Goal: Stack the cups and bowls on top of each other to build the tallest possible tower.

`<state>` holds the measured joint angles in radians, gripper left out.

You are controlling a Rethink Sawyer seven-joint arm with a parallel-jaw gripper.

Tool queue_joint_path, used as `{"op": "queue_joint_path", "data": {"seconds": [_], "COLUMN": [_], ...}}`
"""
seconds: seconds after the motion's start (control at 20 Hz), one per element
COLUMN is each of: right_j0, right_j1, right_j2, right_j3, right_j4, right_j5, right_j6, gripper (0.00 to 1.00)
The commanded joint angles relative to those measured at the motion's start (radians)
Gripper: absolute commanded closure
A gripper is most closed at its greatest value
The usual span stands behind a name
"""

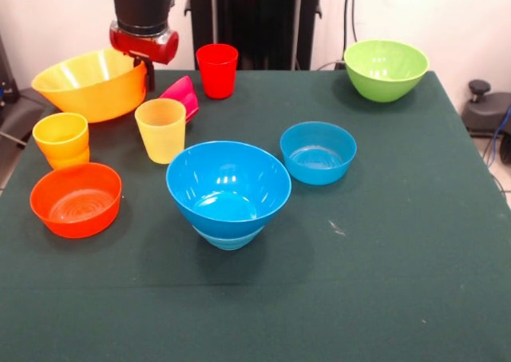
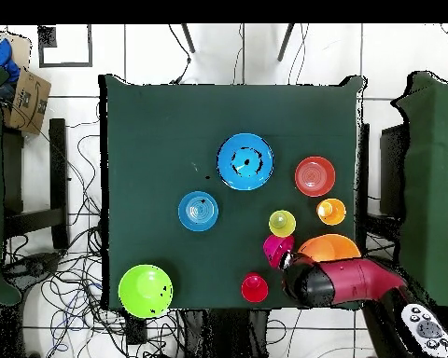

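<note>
1. Sawyer's claw point(image 1: 148, 73) hangs at the far-left part of the table in the front view, its dark tip down beside the rim of the large yellow-orange bowl point(image 1: 90, 83); it is clenched, though the arm's red and black body hides it from above.
2. From overhead, the red arm point(image 2: 344, 282) reaches in from the lower right, its end over the edge of the yellow-orange bowl point(image 2: 329, 247) and just beside the magenta bowl point(image 2: 276, 248).
3. That magenta bowl point(image 1: 182, 95) lies tipped on its side between the yellow-orange bowl and the red cup point(image 1: 217, 69), which stands upright near the table's far edge.
4. At centre, the large blue bowl point(image 1: 227, 184) sits on a small light-blue bowl point(image 1: 228, 238), a two-piece tower; only the lower bowl's base shows beneath it.
5. A second small blue bowl point(image 1: 318, 152) rests alone just to the right of that stack, apart from it.
6. Along the left side, the yellow cup point(image 1: 160, 129) and the orange-yellow cup point(image 1: 61, 138) stand upright, with the shallow orange bowl point(image 1: 76, 199) in front of them.
7. Well apart from everything else, the lime green bowl point(image 1: 386, 69) occupies the far-right corner of the dark green table point(image 1: 383, 282).
</note>
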<state>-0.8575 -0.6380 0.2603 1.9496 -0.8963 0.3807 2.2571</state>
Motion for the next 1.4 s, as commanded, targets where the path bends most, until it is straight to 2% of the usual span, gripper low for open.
{"op": "queue_joint_path", "data": {"seconds": [0.05, 0.5, 1.4], "right_j0": [0.039, 0.069, 0.063], "right_j1": [-0.005, -0.062, -0.147], "right_j2": [0.128, 0.158, 0.203], "right_j3": [0.022, -0.003, -0.029], "right_j4": [0.094, 0.179, 0.262], "right_j5": [0.103, 0.187, 0.335], "right_j6": [-0.113, -0.139, -0.193], "gripper": [1.0, 1.0, 1.0]}}
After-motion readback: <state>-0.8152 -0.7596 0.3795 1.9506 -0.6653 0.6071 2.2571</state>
